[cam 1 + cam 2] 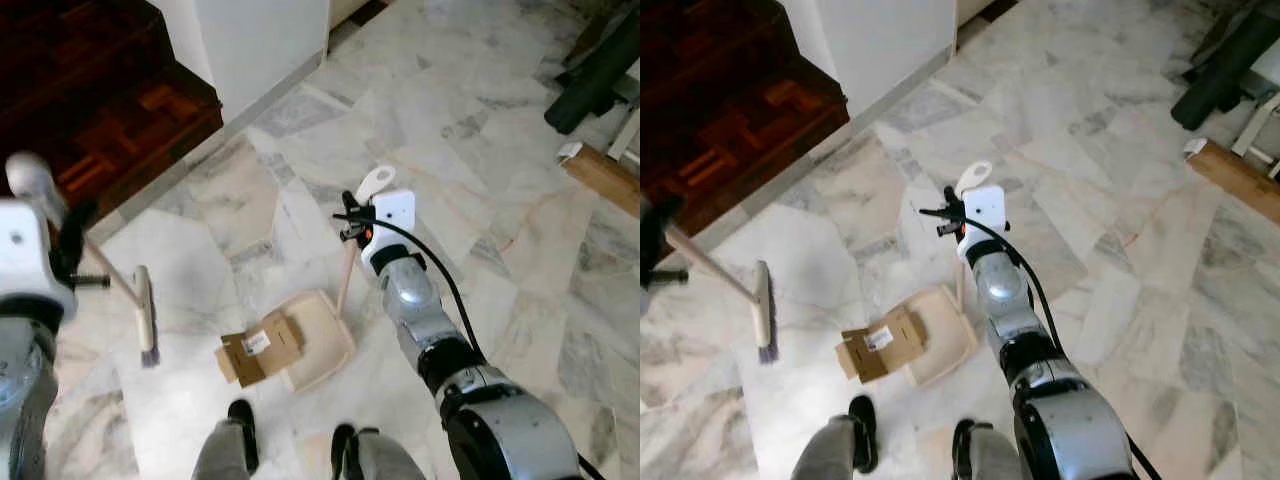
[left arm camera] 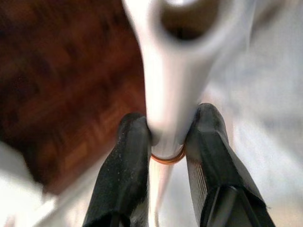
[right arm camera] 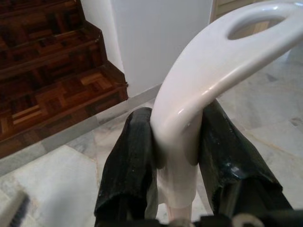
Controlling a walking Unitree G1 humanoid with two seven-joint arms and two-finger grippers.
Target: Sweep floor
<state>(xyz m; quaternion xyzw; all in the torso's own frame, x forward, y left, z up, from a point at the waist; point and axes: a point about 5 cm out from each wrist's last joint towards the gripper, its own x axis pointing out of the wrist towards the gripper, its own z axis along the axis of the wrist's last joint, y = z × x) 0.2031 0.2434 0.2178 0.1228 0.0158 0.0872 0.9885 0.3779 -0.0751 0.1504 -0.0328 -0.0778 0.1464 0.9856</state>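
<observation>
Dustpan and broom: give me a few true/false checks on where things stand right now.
1. The right gripper is shut on the dustpan handle. True.
2. The piece of cardboard lies fully inside the dustpan. False: it sits at the pan's open edge, partly on the marble floor.
3. The left gripper is shut on the broom handle. True.
4. The broom head is touching the cardboard. False: bare floor shows between them.
5. The dustpan stands on the wooden stairs. False: it rests on the marble floor, near a person's feet.
</observation>
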